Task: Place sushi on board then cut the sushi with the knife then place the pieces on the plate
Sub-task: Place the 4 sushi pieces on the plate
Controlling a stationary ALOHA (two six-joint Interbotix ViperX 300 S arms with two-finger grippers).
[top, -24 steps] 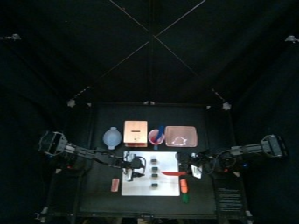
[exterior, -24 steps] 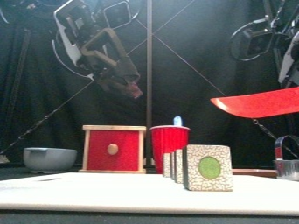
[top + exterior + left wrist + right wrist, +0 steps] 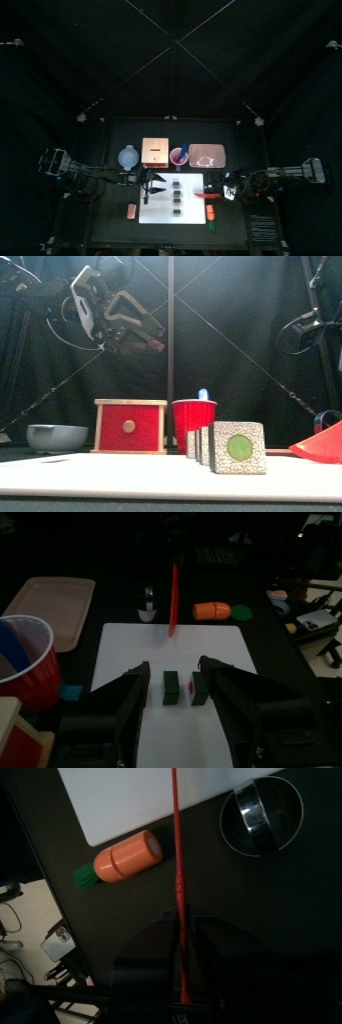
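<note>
The sushi roll (image 3: pixel 230 446) stands on the white board (image 3: pixel 187 212), its dark green blocks (image 3: pixel 171 687) side by side with narrow gaps between them. My left gripper (image 3: pixel 171 677) hovers high over them with its jaws open and nothing held. The right gripper (image 3: pixel 181 953) is shut on the red knife (image 3: pixel 175 858). The blade (image 3: pixel 321 444) slants low at the board's right edge, off the sushi. The pink tray (image 3: pixel 207 155) lies behind the board on the right.
Behind the board stand the blue-grey bowl (image 3: pixel 56 436), the wooden box with its red drawer front (image 3: pixel 131 426) and the red cup (image 3: pixel 194 424) holding the blue knife. A toy carrot (image 3: pixel 120 856) and the metal cutter (image 3: pixel 261 813) lie right of the board.
The right arm has drawn back to the right and brought the red knife down a little at the board's right edge. The left gripper has risen slightly.
</note>
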